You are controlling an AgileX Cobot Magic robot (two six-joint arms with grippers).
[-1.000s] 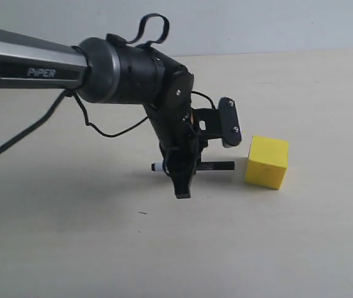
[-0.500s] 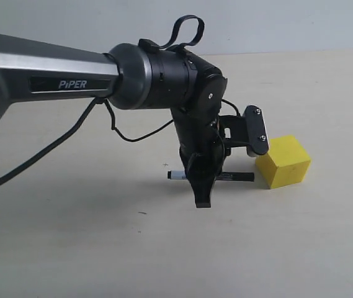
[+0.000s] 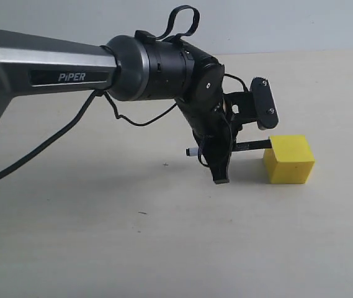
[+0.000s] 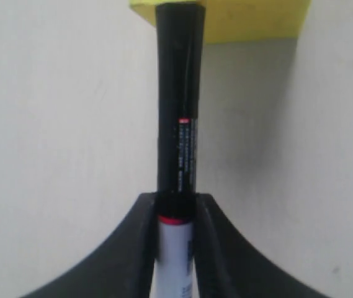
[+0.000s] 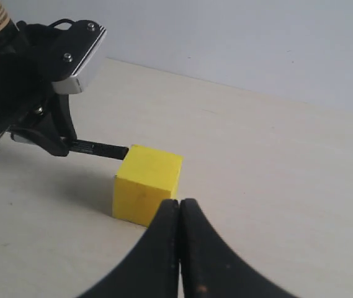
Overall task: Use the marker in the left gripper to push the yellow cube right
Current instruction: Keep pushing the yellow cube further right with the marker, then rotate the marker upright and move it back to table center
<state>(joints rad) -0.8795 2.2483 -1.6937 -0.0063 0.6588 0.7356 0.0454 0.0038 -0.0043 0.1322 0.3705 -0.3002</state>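
Pale beige tabletop [image 3: 102, 248] runs back to a plain wall. From the left the PiPER arm [image 3: 52, 68] reaches in almost level, its wrist bent down so that the left pincer [image 3: 221, 171] points at the tabletop, its tip close above the surface as far as can be told. Its jaws pinch the marker [image 3: 250, 145] across the barrel — the pen lies roughly level, black end toward the right. That end meets the yellow cube [image 3: 290, 160] high on its left face, touching or very nearly so. By my judgement the push itself is all but done; the next move calls for drawing the marker back left, away from the cube. On the near side of the cube the right pincer [image 5: 179, 214] hovers, pressed together and empty.
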